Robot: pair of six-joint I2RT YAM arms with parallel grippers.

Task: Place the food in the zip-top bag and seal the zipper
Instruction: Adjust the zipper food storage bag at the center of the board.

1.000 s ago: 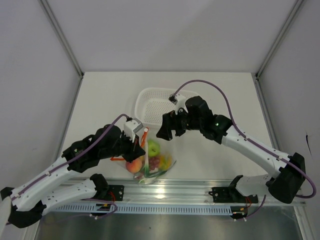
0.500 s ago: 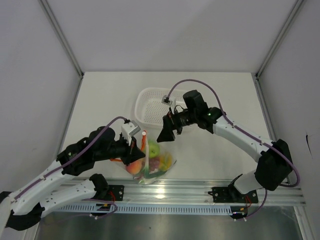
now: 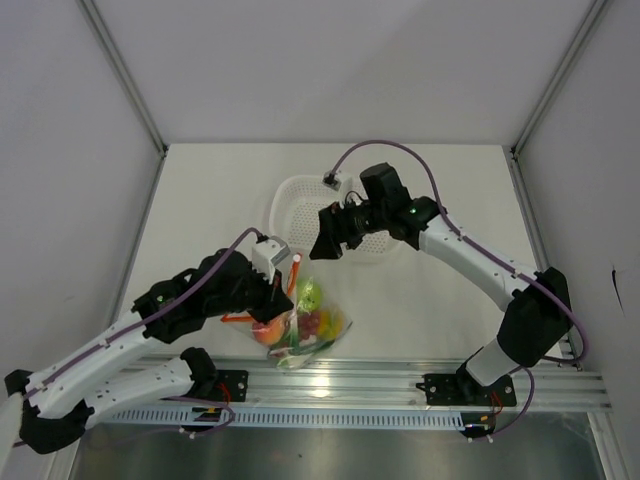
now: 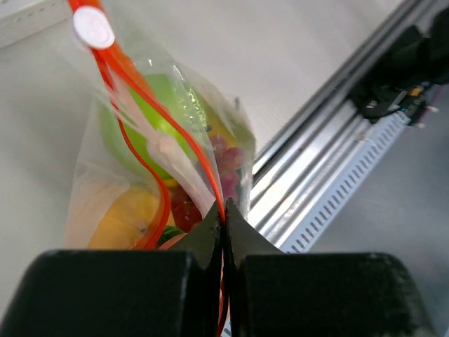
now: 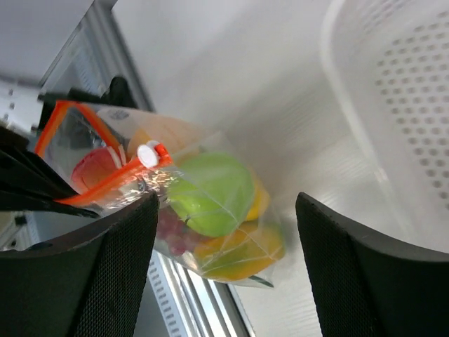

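Rail (image 3: 350,378): metal strip along the near table edge, just beside the bag's bottom
Left gripper (image 4: 223,214): jaws pressed tight together on the zipper, pinching one side of the bag's mouth
Zip-top bag (image 3: 318,335): clear pouch near the rail, between the two arms, with its mouth end held up in the left gripper
Food: all inside the bag, with a green apple (image 5: 214,193) on top, dark red grapes (image 4: 228,165) lower down, and yellow and orange fruit beneath (exact kinds hard to tell through the plastic)
Zipper (image 5: 116,177): red-orange strip with a white slider tab (image 5: 149,154) at its far end
Right gripper (image 5: 226,210): jaws wide apart, holding nothing, hanging above the bag
Basket (image 3: 310,180): white, perforated, farther back on the table (image 3: 200,200), under the right arm
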